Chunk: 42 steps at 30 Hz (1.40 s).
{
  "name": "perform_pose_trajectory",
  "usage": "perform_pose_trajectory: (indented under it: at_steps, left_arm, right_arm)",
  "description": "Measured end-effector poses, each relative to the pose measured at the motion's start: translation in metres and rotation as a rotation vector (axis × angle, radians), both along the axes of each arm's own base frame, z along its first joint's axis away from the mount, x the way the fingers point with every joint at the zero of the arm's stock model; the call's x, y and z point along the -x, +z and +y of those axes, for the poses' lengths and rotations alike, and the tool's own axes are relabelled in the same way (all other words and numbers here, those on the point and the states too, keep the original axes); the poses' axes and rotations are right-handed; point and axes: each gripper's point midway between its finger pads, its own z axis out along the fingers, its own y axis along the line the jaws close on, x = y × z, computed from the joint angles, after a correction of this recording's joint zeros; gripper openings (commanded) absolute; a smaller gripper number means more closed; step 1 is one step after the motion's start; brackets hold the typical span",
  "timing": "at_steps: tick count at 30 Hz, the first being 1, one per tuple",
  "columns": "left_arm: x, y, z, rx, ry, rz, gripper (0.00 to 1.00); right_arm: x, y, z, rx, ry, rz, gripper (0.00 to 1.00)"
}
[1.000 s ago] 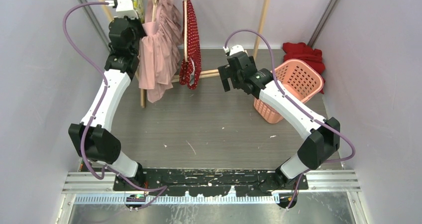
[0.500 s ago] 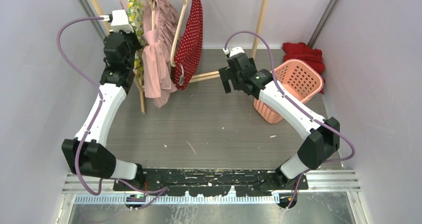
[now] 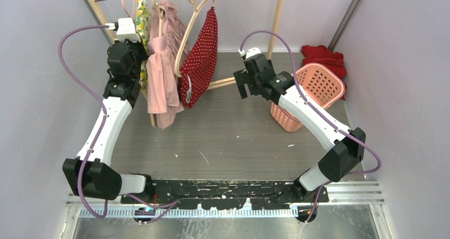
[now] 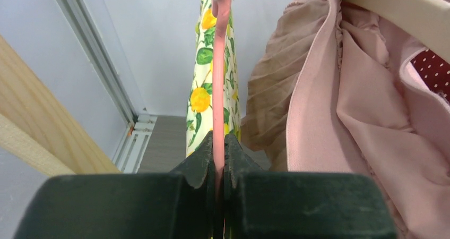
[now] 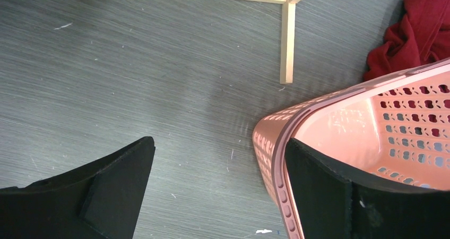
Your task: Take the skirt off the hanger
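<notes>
Right wrist, right end effector (image 5: 218, 142) spread near pink basket (image 5: 268, 143), left end effector (image 4: 218, 138) pinching hanger (image 4: 218, 63)

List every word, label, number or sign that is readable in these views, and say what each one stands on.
None: no readable text shows in any view.
Pale spot at the lower edge of the red dotted garment: too small to tell whether it is a label.
Lemon-print garment: pattern only, no lettering.
Pink basket: no lettering visible.
</notes>
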Motion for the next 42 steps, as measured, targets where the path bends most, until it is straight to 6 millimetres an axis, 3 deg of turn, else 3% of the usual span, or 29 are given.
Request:
perform_pose_trajectory:
  at_steps: [7, 11, 20, 42]
  left_arm:
    - [-0.009, 0.002, -0.005, 0.007, -0.025, -0.043, 0.0]
    - [-0.019, 0.003, -0.007, 0.009, -0.03, -0.062, 0.0]
    - [-0.019, 0.007, -0.007, 0.01, -0.029, -0.076, 0.0]
    - [0.019, 0.057, -0.002, 0.012, -0.026, -0.2, 0.0]
  right_arm:
    - [0.006, 0.009, -0.003, -0.011, 0.001, -0.012, 0.97]
    - [0.006, 0.007, -0.004, -0.007, 0.002, -0.007, 0.97]
    - [0.008, 0.0, -0.005, 0.003, 0.002, 0.009, 0.97]
    - [0.009, -0.035, 0.002, 0.028, 0.025, 0.089, 0.97]
